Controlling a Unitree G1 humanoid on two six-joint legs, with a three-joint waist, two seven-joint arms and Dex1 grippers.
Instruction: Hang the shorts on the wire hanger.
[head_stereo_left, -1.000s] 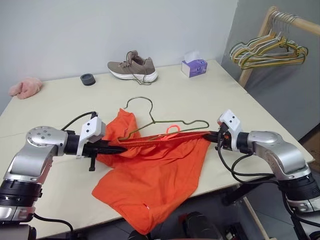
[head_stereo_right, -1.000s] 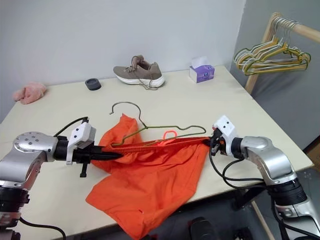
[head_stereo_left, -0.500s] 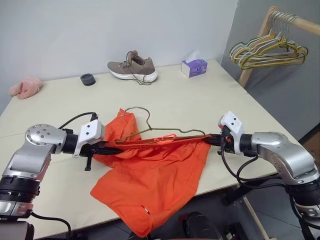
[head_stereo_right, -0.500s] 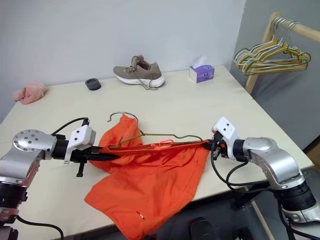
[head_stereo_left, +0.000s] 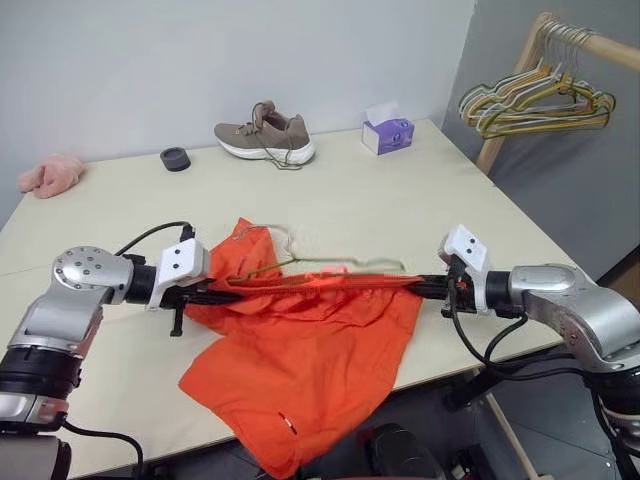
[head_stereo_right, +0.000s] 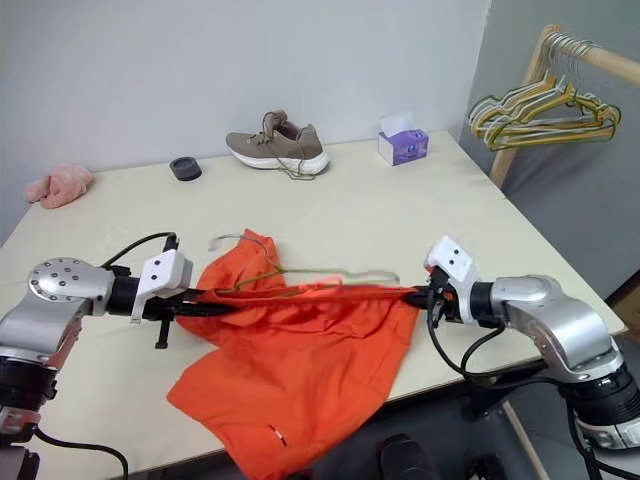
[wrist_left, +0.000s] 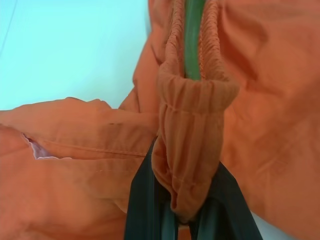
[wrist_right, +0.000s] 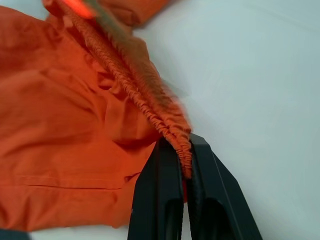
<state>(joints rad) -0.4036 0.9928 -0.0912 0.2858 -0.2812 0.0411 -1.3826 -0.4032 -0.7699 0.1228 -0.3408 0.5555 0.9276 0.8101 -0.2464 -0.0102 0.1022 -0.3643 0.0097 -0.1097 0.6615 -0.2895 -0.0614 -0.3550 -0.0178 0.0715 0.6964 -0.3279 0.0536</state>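
At the near edge of the pale table (head_stereo_left: 400, 190), the bright orange fabric shorts (head_stereo_left: 310, 350) hang stretched by their gathered waistband between the two grippers, the legs drooping over the table's front edge. The thin olive-grey wire hanger (head_stereo_left: 300, 262) lies blurred along the taut waistband, its hook over the fabric toward the left. The left gripper (head_stereo_left: 228, 295) and the right gripper (head_stereo_left: 425, 287) each pinch an end of the waistband, black fingers (wrist_right: 160, 200) clamped narrow on the cloth.
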